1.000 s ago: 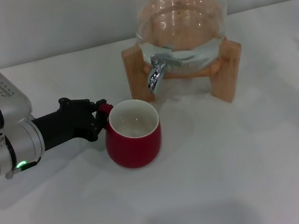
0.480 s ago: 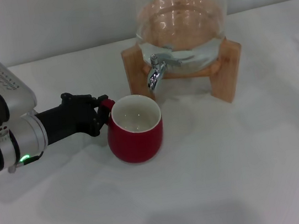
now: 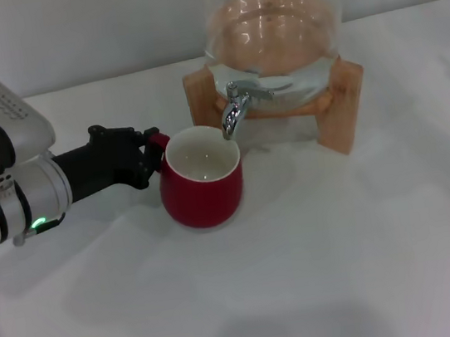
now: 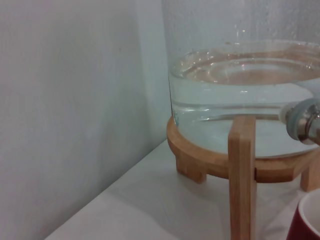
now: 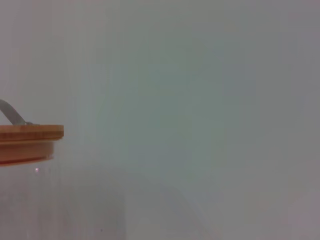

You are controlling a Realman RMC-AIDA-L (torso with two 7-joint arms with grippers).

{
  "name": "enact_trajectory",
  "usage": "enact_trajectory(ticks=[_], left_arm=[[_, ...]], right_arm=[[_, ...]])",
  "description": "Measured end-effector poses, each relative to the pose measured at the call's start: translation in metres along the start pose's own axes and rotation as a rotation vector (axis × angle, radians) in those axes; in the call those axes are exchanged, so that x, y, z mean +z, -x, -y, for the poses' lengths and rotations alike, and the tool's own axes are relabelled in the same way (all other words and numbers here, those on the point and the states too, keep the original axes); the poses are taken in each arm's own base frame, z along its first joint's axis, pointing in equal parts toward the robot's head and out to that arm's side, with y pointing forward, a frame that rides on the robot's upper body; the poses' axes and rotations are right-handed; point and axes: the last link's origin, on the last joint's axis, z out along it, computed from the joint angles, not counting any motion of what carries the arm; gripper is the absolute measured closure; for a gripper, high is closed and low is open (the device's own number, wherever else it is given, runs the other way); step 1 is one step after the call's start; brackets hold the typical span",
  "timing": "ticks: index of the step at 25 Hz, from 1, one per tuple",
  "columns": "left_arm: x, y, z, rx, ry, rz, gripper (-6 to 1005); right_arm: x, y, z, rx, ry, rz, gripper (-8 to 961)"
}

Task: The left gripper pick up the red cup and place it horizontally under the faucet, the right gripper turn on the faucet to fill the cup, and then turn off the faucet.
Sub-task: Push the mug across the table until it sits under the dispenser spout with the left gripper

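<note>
The red cup (image 3: 204, 190) stands upright with its white inside showing, its rim just below the spout of the chrome faucet (image 3: 233, 109). My left gripper (image 3: 151, 154) reaches in from the left and is shut on the cup's small red handle. In the left wrist view a sliver of the cup (image 4: 306, 226) shows in a corner, and the faucet (image 4: 306, 120) pokes in beside the wooden stand. The right gripper is out of view.
A glass water jar (image 3: 272, 28) holding water rests on a wooden stand (image 3: 343, 110) behind the cup. The jar's wooden lid (image 5: 27, 142) shows in the right wrist view. A white wall runs behind the white tabletop (image 3: 348, 268).
My left gripper has carried the cup back and to the right, from open table to a spot with its rim under the faucet spout.
</note>
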Motion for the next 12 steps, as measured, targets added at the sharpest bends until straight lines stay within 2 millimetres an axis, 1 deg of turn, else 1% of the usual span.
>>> enact_trajectory(ticks=[5, 12], left_arm=[[0.0045, -0.0026, -0.0015, 0.0, 0.009, 0.006, 864], [0.0052, -0.0019, 0.0006, -0.005, -0.004, 0.016, 864]], right_arm=[[0.0005, 0.0002, -0.0001, -0.001, 0.001, 0.001, 320], [0.0009, 0.0005, -0.0002, -0.001, 0.002, 0.001, 320]])
